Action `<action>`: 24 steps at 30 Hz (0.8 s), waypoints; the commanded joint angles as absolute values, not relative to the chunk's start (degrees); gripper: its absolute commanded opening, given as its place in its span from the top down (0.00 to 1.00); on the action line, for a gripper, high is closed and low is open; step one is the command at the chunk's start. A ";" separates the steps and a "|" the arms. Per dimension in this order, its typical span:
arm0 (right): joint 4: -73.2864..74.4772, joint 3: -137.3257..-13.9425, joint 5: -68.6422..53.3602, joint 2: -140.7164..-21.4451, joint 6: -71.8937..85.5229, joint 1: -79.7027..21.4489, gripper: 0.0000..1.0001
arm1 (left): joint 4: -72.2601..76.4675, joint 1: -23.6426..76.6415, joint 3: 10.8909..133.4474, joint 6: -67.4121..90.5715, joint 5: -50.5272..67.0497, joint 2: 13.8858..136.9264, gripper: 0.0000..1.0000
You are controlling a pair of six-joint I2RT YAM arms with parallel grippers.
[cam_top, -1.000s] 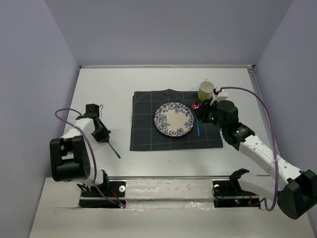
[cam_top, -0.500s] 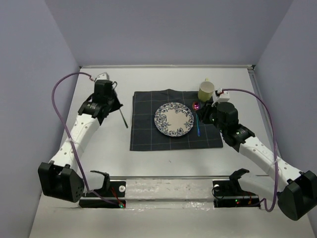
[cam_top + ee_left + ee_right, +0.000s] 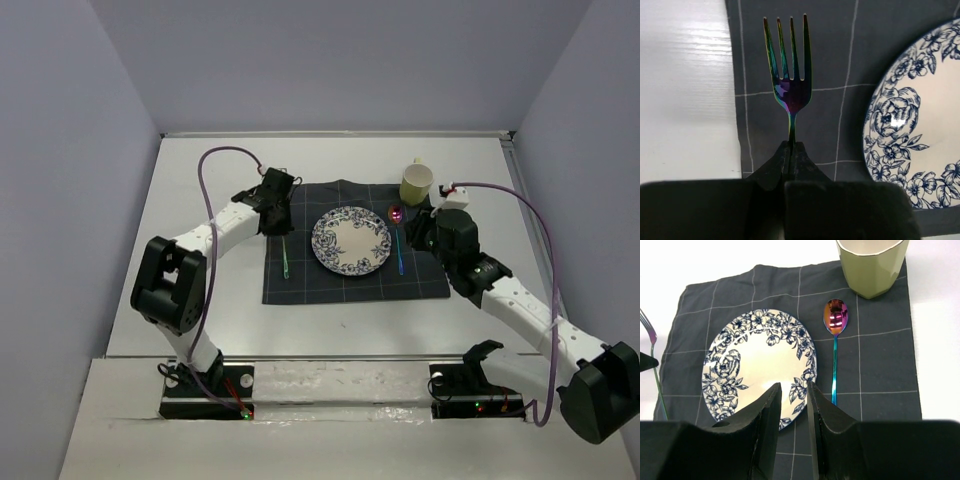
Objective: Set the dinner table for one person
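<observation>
Top view: the white dinner table (image 3: pixel 205 300) fills the floor of a three-walled booth. Pale walls stand along its 9, 12 and 3 o'clock edges, and a metal rail (image 3: pixel 340 357) runs along the 6 o'clock edge. The table looks longer from 9 to 3 o'clock than from 12 to 6.

A dark plaid placemat (image 3: pixel 300 285) lies at the centre. White tabletop shows as a broad strip at its 9 o'clock side, a band towards 12 o'clock, and a narrower band between cloth and rail.

A blue-flowered plate (image 3: pixel 351 241) sits mid-placemat.

The left gripper (image 3: pixel 283 228) is closed tight on the neck of an iridescent fork (image 3: pixel 790 90). The fork is just inside the placemat's 9 o'clock edge, beside the plate and apart from it. Its long axis runs 12 to 6 o'clock, with the tines towards 12. Whether it rests on the cloth cannot be told.

A spoon (image 3: pixel 835 320) lies at 3 o'clock of the plate, parallel to the fork, bowl towards 12. A pale green cup (image 3: pixel 871 265) stands at the placemat's 1 o'clock corner, just beyond the spoon's bowl.

The right gripper (image 3: pixel 418 236) hovers beside the spoon, its fingers narrowly parted and holding nothing.
</observation>
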State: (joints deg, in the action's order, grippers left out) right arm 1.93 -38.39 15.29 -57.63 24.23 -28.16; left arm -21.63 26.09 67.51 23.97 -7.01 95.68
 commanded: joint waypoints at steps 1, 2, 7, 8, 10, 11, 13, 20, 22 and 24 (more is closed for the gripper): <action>-1.41 -38.67 17.49 -58.45 23.73 -28.30 0.67 | -19.07 26.98 72.86 21.53 -6.77 95.35 1.00; -1.41 -38.76 17.49 -58.62 23.73 -28.30 0.67 | -18.90 26.98 72.69 21.45 -6.33 96.49 1.00; -1.41 -38.85 17.75 -59.59 23.64 -28.30 0.67 | -17.32 28.30 72.25 21.97 -5.36 99.14 1.00; -1.41 -38.93 17.84 -59.59 23.64 -28.30 0.67 | -17.31 28.47 72.33 21.89 -5.54 99.92 1.00; -1.41 -38.94 17.49 -59.68 23.73 -28.30 0.67 | -17.49 28.39 72.68 21.45 -6.24 100.72 1.00; -1.41 -38.94 17.49 -59.59 23.73 -28.30 0.67 | -17.66 28.48 72.77 21.36 -6.41 100.98 1.00; -1.41 -38.94 17.49 -59.59 23.64 -28.30 0.67 | -17.75 28.48 72.86 21.18 -6.15 101.42 1.00; -1.32 -38.85 17.14 -59.41 23.73 -28.30 0.67 | -16.88 28.39 73.30 20.48 -6.06 103.88 1.00; -1.41 -38.85 17.14 -59.41 23.64 -28.30 0.67 | -16.79 28.48 73.21 20.22 -5.98 104.50 1.00; -1.41 -38.93 17.14 -59.59 23.64 -28.30 0.67 | -16.70 28.39 73.30 20.22 -5.89 104.94 1.00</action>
State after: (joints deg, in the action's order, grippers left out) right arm 1.74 -38.39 16.29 -59.66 24.21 -28.16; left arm -17.72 28.14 70.89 21.56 -5.74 103.96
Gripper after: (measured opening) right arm 0.330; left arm 0.026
